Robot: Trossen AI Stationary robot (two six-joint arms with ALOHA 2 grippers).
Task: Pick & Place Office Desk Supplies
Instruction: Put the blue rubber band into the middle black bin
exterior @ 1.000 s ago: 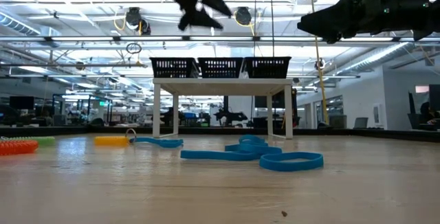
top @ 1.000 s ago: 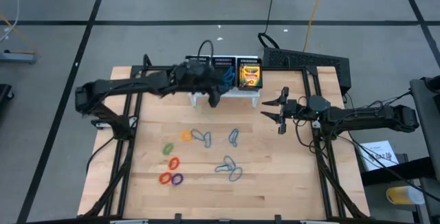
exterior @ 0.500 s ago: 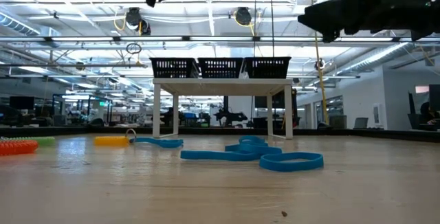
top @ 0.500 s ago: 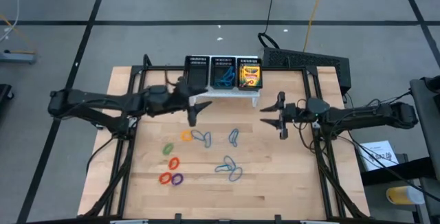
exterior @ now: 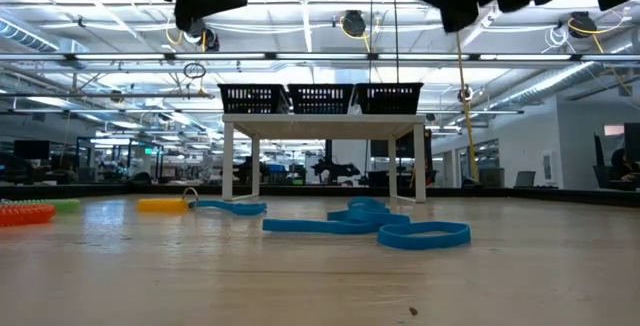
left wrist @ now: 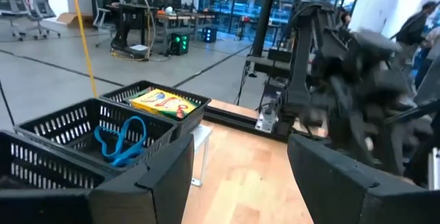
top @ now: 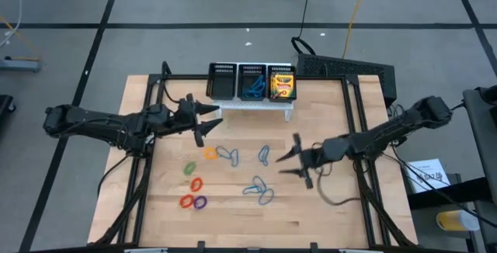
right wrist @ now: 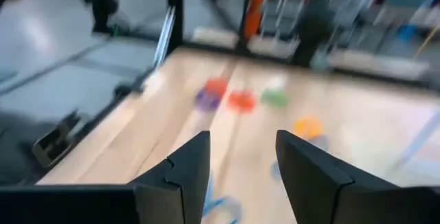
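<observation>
High view: we note bare wood along the table (top: pixel 311 222) near edge. Left gripper (top: pixel 203 121) open, empty, above the board short of the organiser (top: pixel 251 82). Right gripper (top: pixel 297 160) open, empty, just beside the blue loops (top: pixel 259 191). Crayon boxes (top: pixel 283 84) fill the organiser's right bin.

Low view: blue loops lie mid-table; both arms overhead.

Left wrist view: a blue loop (left wrist: pixel 122 139) in the middle bin.

Right wrist view: small coloured loops (right wrist: pixel 240 99) ahead, blurred.

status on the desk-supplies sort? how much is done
Done: crayon boxes fill the organiser's right bin, some blue loops the middle one. In hand: nothing; left claw and right claw hover open. Left: blue loops and coloured loops on the table.
</observation>
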